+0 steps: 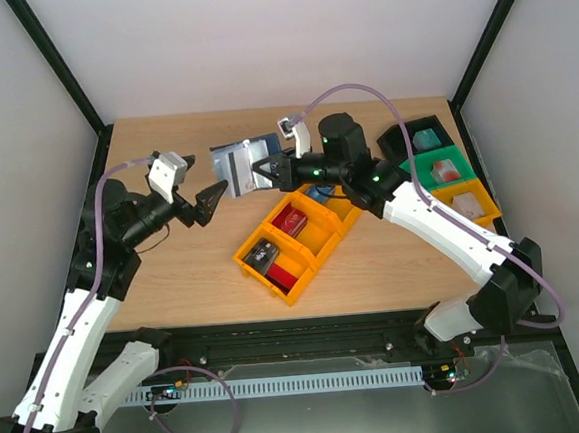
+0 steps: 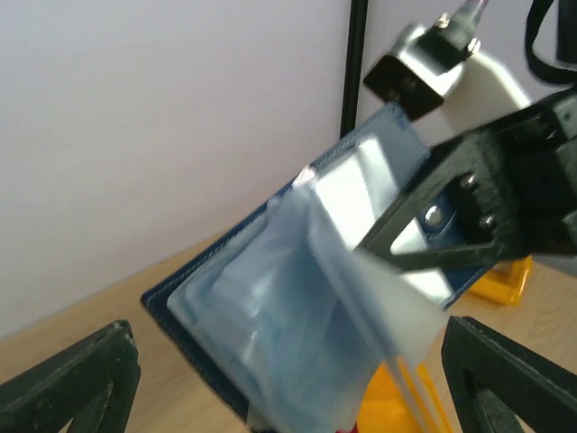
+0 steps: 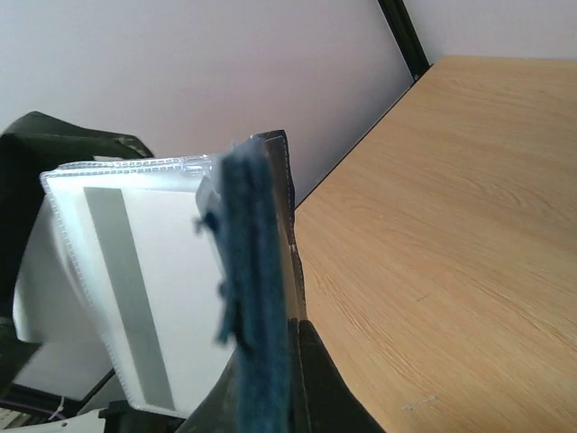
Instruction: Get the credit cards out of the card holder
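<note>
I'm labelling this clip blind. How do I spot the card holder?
Find the yellow bin at the centre. Just behind it, the right gripper holds the card holder in the air. It alone has a navy cover with clear plastic sleeves fanned open.

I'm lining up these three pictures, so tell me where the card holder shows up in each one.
Top external: card holder held up, left of centre, in the upper half.
Left wrist: card holder fills the middle, clear sleeves toward the camera.
Right wrist: card holder seen edge-on, lower left of centre.
Shared landmark: the wooden table, visible in all three.
</note>
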### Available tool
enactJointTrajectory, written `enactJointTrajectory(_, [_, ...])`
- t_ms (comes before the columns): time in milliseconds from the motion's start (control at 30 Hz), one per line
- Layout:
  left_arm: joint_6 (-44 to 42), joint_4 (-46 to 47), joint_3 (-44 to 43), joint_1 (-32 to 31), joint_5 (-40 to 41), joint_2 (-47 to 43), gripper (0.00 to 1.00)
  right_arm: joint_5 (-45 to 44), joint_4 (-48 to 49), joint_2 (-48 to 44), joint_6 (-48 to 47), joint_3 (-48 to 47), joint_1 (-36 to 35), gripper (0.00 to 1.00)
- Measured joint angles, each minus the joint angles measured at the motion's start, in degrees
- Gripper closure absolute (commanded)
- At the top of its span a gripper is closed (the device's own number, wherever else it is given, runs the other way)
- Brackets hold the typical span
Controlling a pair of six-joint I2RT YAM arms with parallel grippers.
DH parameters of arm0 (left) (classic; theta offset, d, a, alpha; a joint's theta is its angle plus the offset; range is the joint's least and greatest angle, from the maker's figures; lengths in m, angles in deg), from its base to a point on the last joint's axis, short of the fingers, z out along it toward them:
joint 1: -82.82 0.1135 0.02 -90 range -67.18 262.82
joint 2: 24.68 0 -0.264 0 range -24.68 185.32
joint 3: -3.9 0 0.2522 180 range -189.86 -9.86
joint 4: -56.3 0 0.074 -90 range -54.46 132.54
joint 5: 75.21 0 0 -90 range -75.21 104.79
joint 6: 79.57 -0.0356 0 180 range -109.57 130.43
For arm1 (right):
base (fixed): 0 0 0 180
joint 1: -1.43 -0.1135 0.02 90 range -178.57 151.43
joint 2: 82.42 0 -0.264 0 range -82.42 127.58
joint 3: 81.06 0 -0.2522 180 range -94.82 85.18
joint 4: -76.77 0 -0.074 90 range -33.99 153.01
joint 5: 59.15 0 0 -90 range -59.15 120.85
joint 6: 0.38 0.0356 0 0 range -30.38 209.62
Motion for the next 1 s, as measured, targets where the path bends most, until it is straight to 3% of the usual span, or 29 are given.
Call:
enactJointTrajectory(400, [17.5, 5.1, 4.3, 2.4, -10.3, 2.2, 0.01, 1.4, -2.2, -1.4, -1.4, 0.0, 0.3, 0.99])
enactJointTrajectory(1000, [20.4, 7.2, 5.9, 4.4, -17.0, 1.6, 0.01, 19.9, 1.7, -4.0, -4.6, 0.0, 0.4, 0.98])
